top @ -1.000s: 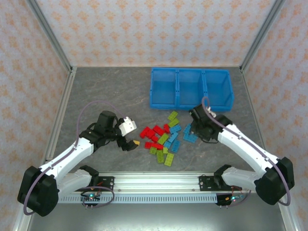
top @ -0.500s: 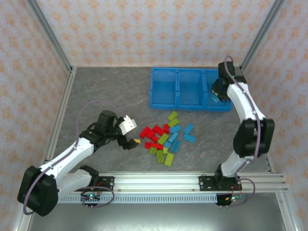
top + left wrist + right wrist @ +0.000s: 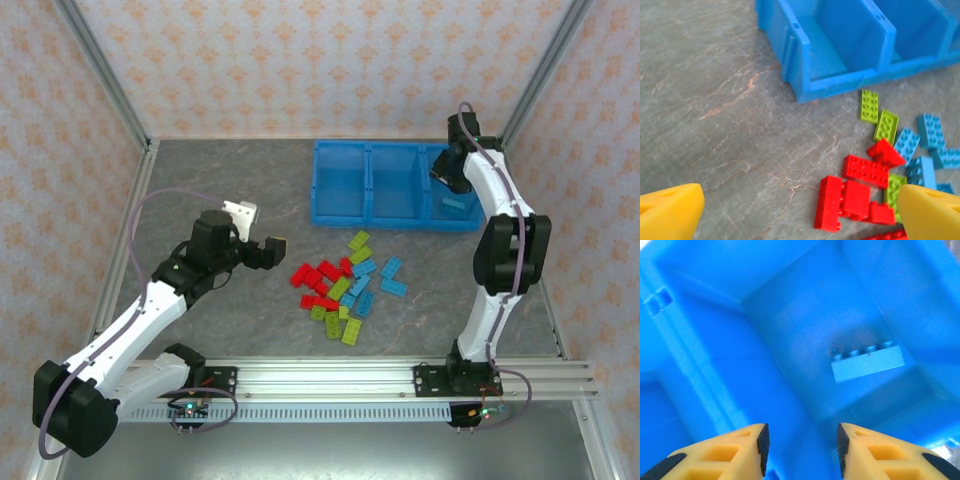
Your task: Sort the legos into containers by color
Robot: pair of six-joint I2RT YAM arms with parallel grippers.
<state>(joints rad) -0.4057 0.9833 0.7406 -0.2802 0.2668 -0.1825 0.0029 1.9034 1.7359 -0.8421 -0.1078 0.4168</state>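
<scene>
The legos (image 3: 345,285), red, lime green and light blue, lie in a loose pile on the grey table in front of the containers (image 3: 370,223), three joined blue bins. My left gripper (image 3: 258,232) hovers open just left of the pile. In the left wrist view its yellow fingertips (image 3: 670,212) flank bare table, with red bricks (image 3: 855,197) close on the right. My right gripper (image 3: 450,180) hangs open over the right bin. One light blue brick (image 3: 867,363) lies on that bin's floor, below and apart from the right gripper (image 3: 801,445).
Metal frame posts and patterned walls enclose the table. The rail carrying both arm bases (image 3: 330,380) runs along the near edge. Lime green bricks (image 3: 870,106) lie between the red ones and the bins' front wall (image 3: 840,82), and light blue bricks lie to the right of the red ones.
My right arm swung from the pile up to the right bin and opened, and a light blue brick now lies in that bin. My left gripper rose and turned.
</scene>
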